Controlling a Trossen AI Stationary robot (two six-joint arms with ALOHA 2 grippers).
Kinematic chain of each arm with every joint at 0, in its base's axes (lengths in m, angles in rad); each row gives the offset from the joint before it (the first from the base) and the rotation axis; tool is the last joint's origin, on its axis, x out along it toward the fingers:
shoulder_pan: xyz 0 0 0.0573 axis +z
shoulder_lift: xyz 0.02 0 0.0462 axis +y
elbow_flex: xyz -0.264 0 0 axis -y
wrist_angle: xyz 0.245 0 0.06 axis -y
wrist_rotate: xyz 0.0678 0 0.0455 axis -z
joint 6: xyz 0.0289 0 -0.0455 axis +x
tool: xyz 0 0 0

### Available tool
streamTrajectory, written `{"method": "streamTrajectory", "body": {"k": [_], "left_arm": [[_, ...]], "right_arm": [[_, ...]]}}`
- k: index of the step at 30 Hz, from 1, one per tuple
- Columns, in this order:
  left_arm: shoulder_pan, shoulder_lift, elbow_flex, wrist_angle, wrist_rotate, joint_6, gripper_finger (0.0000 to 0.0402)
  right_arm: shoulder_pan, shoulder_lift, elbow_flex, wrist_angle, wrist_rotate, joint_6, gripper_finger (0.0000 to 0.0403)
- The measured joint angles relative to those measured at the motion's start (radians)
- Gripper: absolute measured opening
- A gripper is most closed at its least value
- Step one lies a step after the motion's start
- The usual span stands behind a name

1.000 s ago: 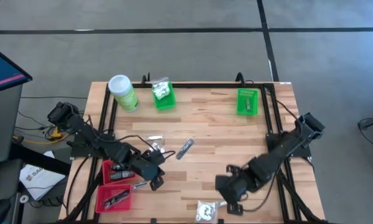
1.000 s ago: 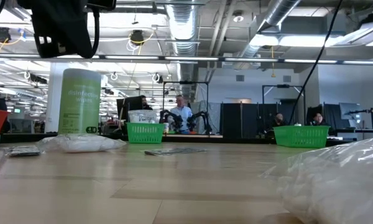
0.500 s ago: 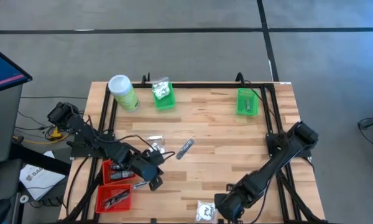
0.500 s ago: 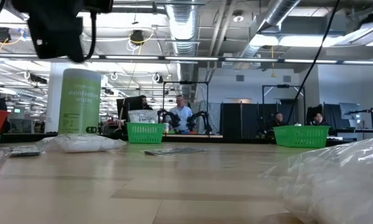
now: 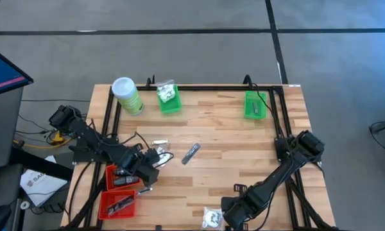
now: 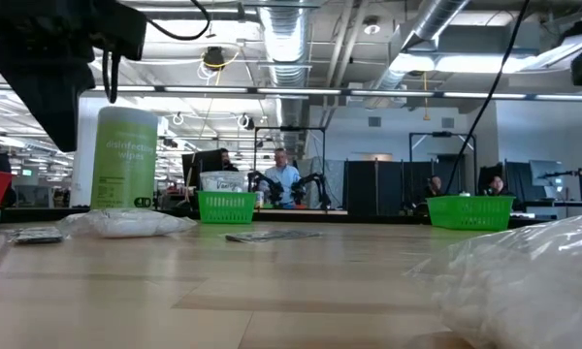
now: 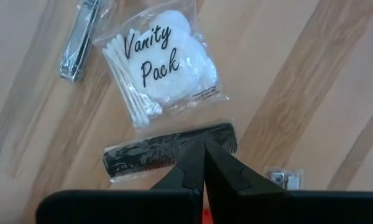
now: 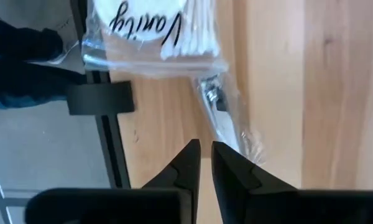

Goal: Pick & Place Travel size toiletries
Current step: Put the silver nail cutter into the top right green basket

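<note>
Overhead, two green baskets (image 5: 169, 99) and two red baskets (image 5: 119, 192); left hand (image 7: 203, 163) pressed together, right hand (image 8: 203, 163) barely parted.

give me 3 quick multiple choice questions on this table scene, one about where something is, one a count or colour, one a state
1. Where does the tall canister stand?
A. far left corner of the table
B. near right corner
C. table centre

2. How many green baskets are on the table?
A. one
B. two
C. four

3. How are the left gripper fingers?
A. wide open
B. shut on a comb
C. shut, holding nothing

Answers:
1 A: the high view shows it beside the left green basket at the far edge.
2 B: the other green basket sits far right.
3 C: the fingers meet above the black comb, nothing between them.
</note>
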Motion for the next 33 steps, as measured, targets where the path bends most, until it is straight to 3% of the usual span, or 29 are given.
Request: {"method": "streamTrajectory", "body": {"k": [7,22,33], "left_arm": [[0.014,0.0,0.0,0.001,-0.007,0.002,0.0],[0.03,0.0,0.0,0.042,-0.009,-0.028,0.0],[0.046,0.0,0.0,0.078,-0.011,-0.028,0.0]], "right_arm": [[0.014,0.028,0.0,0.0,0.018,-0.02,0.0065],[0.048,0.048,-0.034,0.054,0.105,-0.055,0.0239],[0.048,0.048,-0.092,0.154,0.094,-0.12,0.0235]]}}
